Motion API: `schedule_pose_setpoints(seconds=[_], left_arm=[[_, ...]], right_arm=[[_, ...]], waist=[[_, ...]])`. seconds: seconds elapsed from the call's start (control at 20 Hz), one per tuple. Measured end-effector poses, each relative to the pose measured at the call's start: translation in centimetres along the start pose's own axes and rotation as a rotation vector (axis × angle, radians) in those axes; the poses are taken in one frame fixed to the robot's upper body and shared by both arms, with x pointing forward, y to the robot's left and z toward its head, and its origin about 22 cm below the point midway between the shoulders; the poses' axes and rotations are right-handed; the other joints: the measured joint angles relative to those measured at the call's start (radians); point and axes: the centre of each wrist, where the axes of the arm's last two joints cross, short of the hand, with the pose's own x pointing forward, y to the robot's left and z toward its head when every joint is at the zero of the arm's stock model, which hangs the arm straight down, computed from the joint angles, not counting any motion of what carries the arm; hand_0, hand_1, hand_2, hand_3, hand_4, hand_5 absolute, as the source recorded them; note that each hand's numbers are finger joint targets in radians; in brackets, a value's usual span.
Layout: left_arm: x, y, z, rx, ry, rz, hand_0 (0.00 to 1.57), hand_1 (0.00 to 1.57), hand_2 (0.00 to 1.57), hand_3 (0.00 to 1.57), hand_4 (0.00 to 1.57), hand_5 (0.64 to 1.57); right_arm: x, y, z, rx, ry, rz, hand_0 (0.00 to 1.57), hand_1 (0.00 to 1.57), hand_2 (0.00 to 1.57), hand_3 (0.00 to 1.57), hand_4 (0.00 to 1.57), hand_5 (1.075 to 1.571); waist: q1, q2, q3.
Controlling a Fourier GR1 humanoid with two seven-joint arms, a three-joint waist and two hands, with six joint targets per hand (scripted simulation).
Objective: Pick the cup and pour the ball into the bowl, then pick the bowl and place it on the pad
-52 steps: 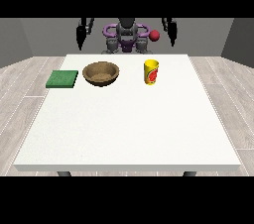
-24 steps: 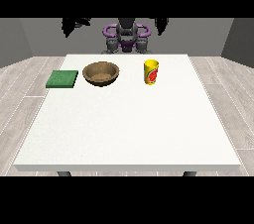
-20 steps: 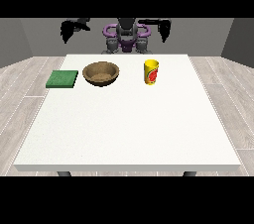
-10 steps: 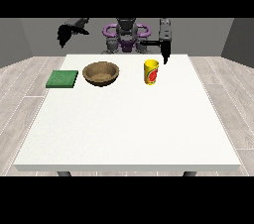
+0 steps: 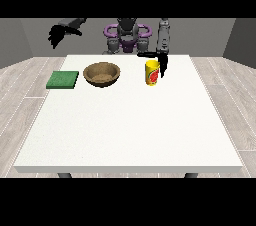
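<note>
Change since half a second ago: hand at the view's right (image 5: 161, 63) lowered from just above the table's far edge to the cup (image 5: 152, 72), now just beside or touching its far-right rim; hand at the view's left (image 5: 60, 32) about where it was. Item, hand at the view's left: raised off the table's far-left corner, fingers hanging, holding nothing. Item, pad (image 5: 63, 79): green, flat, bare. Item, bowl (image 5: 102, 74): brown, upright between pad and cup, apart from both. Item, cup: yellow, upright on the table (image 5: 130, 135); ball not visible. Item, hand at the view's right: whether fingers close round the cup cannot be told. Progress: nothing lifted; grasp, pour and bowl transfer all outstanding.
</note>
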Motion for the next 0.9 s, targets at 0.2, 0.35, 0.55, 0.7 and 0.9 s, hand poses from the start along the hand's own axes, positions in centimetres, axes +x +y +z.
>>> schedule_pose_setpoints(seconds=[0.2, 0.35, 0.55, 0.7, 0.9], left_arm=[[-1.5, 0.8, 0.0, 0.063, -0.014, -0.036, 1.27, 1.27, 1.57, 1.57, 1.02, 1.569], [-2.1, 1.4, 0.2, 0.103, -0.040, -0.157, 1.30, 1.30, 1.57, 1.57, 1.11, 1.556], [-2.5, 2.6, 0.0, 0.140, -0.051, -0.280, 1.29, 1.29, 1.57, 1.57, 1.17, 1.546], [-2.2, 1.6, -0.4, 0.111, -0.045, -0.422, 1.28, 1.28, 1.57, 1.57, 1.17, 1.548], [-1.0, -2.3, -1.7, 0.042, -0.048, -0.572, 1.30, 1.30, 1.57, 1.57, 1.17, 1.542]], right_arm=[[1.3, -1.2, -0.3, 0.025, -0.029, -0.001, 0.00, 0.00, 0.00, 0.00, 0.00, 1.571], [2.5, -2.5, -1.1, 0.029, -0.058, -0.008, 0.00, 0.00, 0.00, 0.12, 0.00, 1.571], [3.3, -3.8, -1.0, 0.027, -0.048, -0.003, 0.00, 0.00, 0.00, 0.19, 0.00, 1.570], [2.8, -4.2, -1.3, 0.025, 0.005, -0.009, 0.00, 0.00, 0.00, 0.17, 0.15, 1.569], [1.0, -4.7, -0.9, 0.016, 0.113, -0.023, 0.00, 0.00, 0.00, 0.18, 0.25, 1.569]], waist=[[-0.042, 0.030, -0.0004], [-0.063, 0.059, -0.0002], [-0.078, 0.047, 0.0008], [-0.072, -0.019, 0.0017], [-0.060, -0.137, 0.0039]])
